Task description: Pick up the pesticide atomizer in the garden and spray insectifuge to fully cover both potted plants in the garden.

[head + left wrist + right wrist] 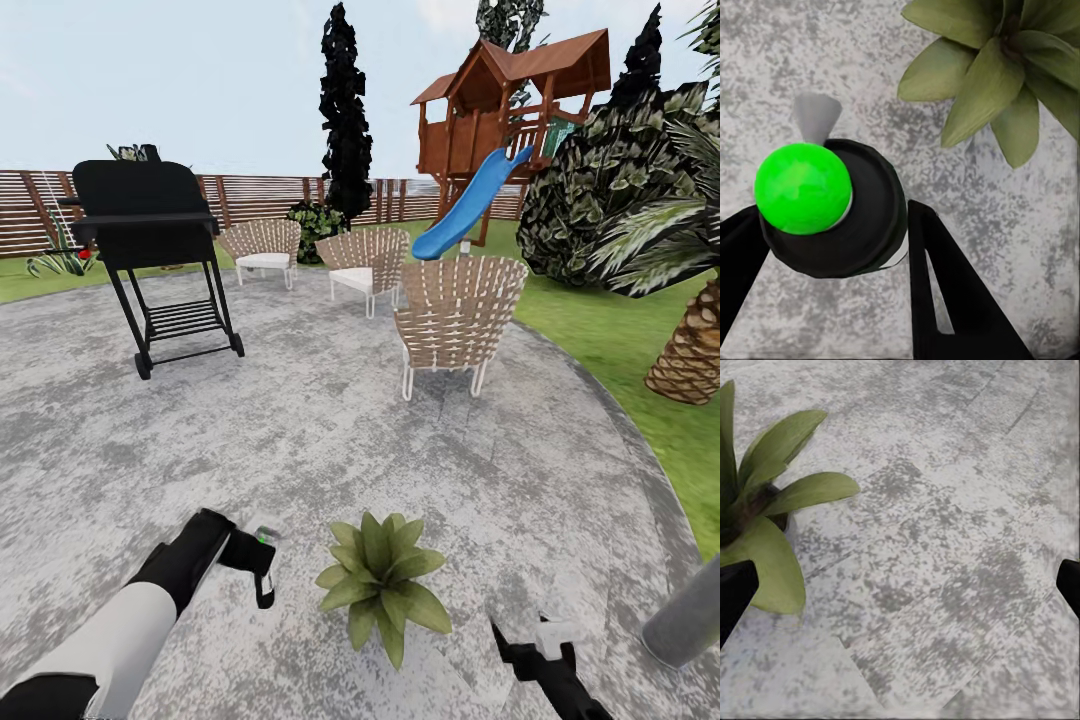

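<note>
Potted plant (pixel 380 577), a low rosette of pointed green leaves, is sitting on the round grey paved patio (pixel 330 430), low in the head view between the two arms; its pot is hidden under the leaves. Left gripper (pixel 262 570) is hanging just beside the plant on its left side, fingers closed around the pesticide atomizer (pixel 262 535); in the left wrist view the atomizer (pixel 832 210) is appearing end-on as a dark round body with a bright green cap and a pale nozzle, the two black fingers (pixel 945 292) bracketing it, and the plant's leaves (pixel 997 67) are lying close ahead. Right gripper (pixel 525 645) is hovering near the plant's other side, apart from it; in the right wrist view its dark fingertips (pixel 735 592) are standing wide apart with nothing between them, and the plant (pixel 765 525) is showing beside one tip. Background items: black barbecue grill (pixel 150 250), three woven chairs (pixel 455 320), wooden playhouse with blue slide (pixel 470 200), brown slatted fence (pixel 260 195), lawn (pixel 620 340), palm trunk (pixel 690 350), grey post (pixel 690 610) at the right edge.
</note>
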Controlling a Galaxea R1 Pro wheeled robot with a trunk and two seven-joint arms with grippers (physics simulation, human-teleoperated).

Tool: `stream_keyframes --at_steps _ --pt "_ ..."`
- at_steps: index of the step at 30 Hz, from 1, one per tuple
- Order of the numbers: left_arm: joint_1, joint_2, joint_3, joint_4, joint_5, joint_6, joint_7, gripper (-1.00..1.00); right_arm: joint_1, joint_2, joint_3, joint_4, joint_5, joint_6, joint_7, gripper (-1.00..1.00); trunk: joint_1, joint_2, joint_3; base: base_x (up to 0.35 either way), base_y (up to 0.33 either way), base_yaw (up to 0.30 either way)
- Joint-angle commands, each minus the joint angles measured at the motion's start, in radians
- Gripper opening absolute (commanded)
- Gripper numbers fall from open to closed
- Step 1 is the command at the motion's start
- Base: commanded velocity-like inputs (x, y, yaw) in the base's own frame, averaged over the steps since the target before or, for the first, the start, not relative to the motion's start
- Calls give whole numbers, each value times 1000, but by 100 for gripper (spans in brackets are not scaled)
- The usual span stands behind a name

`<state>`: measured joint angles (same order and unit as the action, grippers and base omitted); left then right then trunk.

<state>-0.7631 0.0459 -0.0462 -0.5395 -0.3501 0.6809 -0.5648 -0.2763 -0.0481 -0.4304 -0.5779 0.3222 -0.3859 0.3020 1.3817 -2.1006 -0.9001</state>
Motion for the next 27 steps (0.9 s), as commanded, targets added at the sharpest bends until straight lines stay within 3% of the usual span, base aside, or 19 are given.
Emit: stream_keyframes --at_steps 1,3,6,8,10,13,22,27 --pt "-3 -2 -4 -2 -10 24 -9 -100 0 -3 -8 32 7 -16 -11 100 0 0 -1 0 0 0" --pt "-5 -6 -4 -2 -10 53 -9 -100 1 -7 -8 63 6 -24 -23 100 0 0 -1 0 0 0" --pt "-5 -11 -7 -4 -11 169 -9 -100 1 -11 -8 85 6 -30 -32 100 0 0 -1 0 0 0" --pt "-2 -16 -8 -4 -13 204 -9 -100 2 -11 -8 89 6 -31 -50 100 0 0 -1 0 0 0" --pt "6 -18 -10 -4 -14 218 -9 -100 2 -12 -8 99 6 -31 -101 100 0 0 -1 0 0 0" --pt "11 -16 -14 -2 -17 222 -10 -100 2 -11 -8 130 5 -31 -125 100 0 0 -1 0 0 0" --pt "10 -17 -14 11 -18 226 -10 -100 2 -8 -8 141 3 -30 -132 100 0 0 -1 0 0 -4" --pt "10 -18 -13 13 -17 236 -10 -100 2 -6 -8 146 3 -30 -132 100 0 0 -1 0 0 -240"
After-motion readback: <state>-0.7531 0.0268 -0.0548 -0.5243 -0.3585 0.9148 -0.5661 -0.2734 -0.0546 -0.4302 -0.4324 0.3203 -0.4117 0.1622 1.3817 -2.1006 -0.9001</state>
